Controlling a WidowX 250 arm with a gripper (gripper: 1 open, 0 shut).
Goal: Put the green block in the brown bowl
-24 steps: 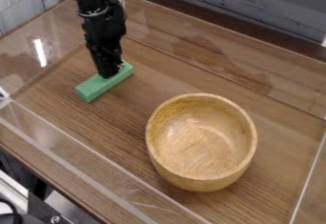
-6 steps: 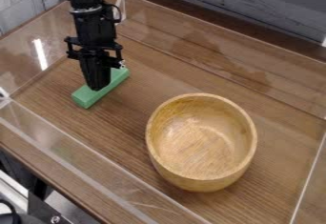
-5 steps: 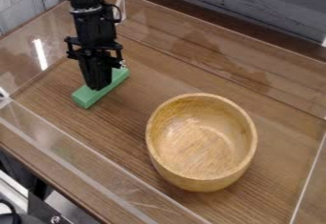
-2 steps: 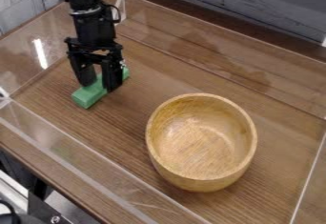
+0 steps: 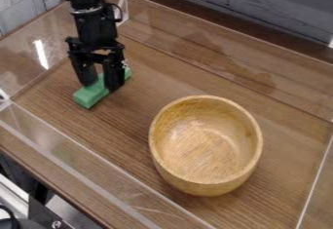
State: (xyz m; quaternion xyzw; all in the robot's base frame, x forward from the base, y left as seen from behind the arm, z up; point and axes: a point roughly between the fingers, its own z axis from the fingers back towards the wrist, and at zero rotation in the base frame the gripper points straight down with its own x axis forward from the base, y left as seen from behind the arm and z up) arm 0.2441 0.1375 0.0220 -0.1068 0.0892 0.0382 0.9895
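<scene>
The block (image 5: 92,96) lies flat on the table (image 5: 124,165), between the gripper's jaws, which are closed on its sides and grip it, and the bowl (image 5: 205,146) sits apart, open side up, ready to catch it

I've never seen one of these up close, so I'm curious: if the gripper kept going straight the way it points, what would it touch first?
Probably the table, just below the gripper, though depth is hard to judge here.
</scene>
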